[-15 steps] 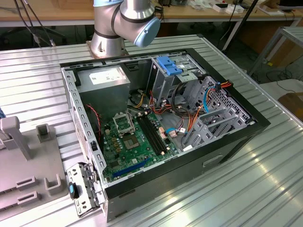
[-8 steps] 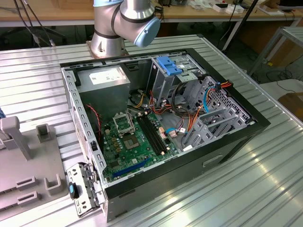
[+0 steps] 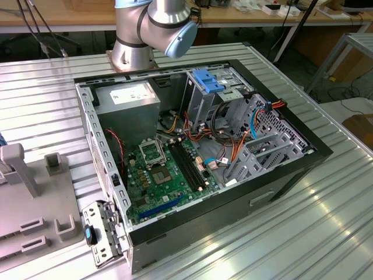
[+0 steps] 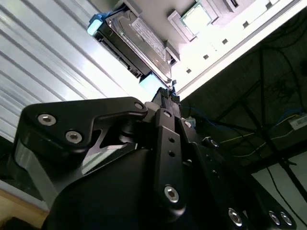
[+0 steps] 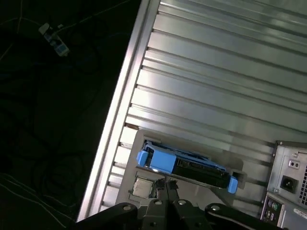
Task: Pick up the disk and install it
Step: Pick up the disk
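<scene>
Though a white label (image 4: 144, 32) lies on the face of the disk (image 4: 129, 43), its print is too small to read, like that on the power-supply box (image 3: 128, 98) inside the open computer case (image 3: 274, 186). In both wrist views the disk stands on edge in a grey holder plate (image 5: 201, 191) on the ribbed metal table (image 5: 216, 72), a small chip (image 5: 142, 188) beside it. The gripper (image 5: 170, 181), fingertips pressed together and holding nothing, points almost straight down, well above the disk and its holder
</scene>
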Tool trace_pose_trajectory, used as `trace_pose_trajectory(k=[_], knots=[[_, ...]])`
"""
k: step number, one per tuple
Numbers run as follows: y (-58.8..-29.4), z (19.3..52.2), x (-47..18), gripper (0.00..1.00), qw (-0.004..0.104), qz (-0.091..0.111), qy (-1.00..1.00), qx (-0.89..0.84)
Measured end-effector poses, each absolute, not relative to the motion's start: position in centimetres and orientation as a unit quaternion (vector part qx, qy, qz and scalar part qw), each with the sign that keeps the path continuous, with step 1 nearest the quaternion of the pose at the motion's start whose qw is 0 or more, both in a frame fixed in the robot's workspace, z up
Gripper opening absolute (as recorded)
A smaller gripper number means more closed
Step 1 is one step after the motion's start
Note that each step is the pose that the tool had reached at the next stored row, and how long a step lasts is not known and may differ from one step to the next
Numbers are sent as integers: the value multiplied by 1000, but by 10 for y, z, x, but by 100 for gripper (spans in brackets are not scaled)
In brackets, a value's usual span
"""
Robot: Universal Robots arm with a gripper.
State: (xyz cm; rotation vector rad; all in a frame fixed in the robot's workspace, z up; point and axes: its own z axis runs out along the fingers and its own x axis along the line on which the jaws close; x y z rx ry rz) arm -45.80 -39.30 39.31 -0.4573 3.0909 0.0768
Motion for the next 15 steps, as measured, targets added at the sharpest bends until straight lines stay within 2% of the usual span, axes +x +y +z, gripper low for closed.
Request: trace_pose_trajectory(k=[15], knots=[[-393,393,-458,11,5,25,963,-268]])
